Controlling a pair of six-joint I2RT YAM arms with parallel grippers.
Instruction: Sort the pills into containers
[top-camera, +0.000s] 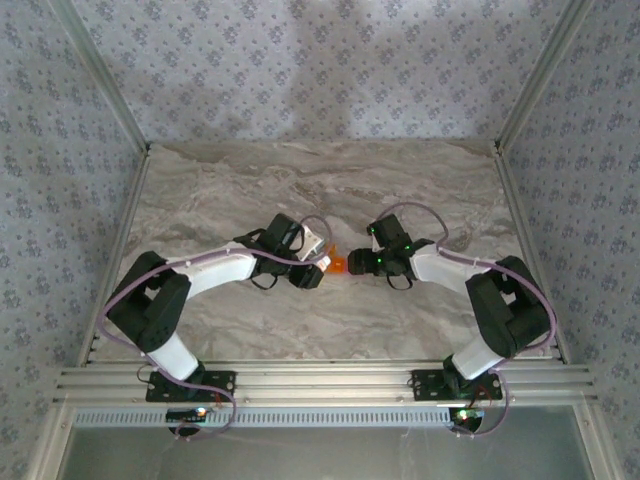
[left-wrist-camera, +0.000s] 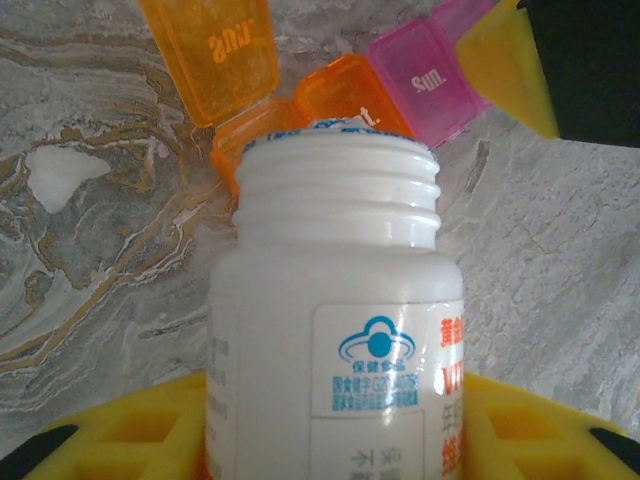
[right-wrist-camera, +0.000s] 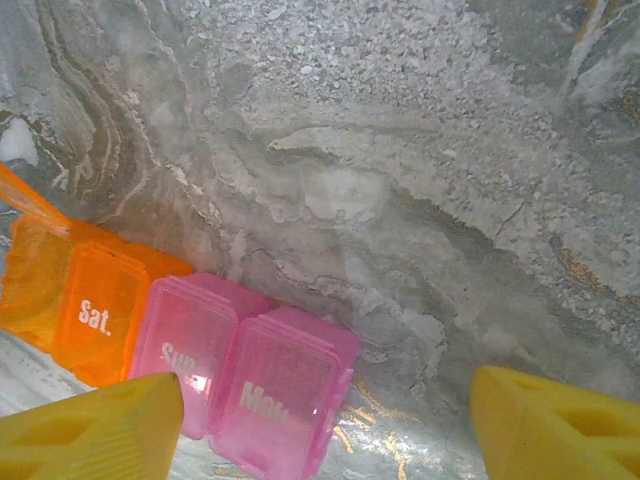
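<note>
The left gripper (left-wrist-camera: 335, 435) is clenched on the white bottle (left-wrist-camera: 330, 300), with 1 yellow finger on each side of its lower body. The bottle is uncapped. Its threaded mouth points at the containers (left-wrist-camera: 345, 90), just short of the strip's orange end, where 1 orange lid (left-wrist-camera: 210, 45) stands open.

At the strip's pink end is the right gripper (right-wrist-camera: 325, 400), its jaws spread with the pink "Mon." box partly between them. 1 fingertip (right-wrist-camera: 100, 430) lies just beside the pink "Sun." box; I cannot tell whether it touches.

The strip looks light and nothing grips it, so a nudge from the bottle mouth could skid it away. Tipping too steeply could release many pills at once. They would likely overshoot the 1 small open compartment, bounce off the shut lids beside it and scatter across the marble.
</note>
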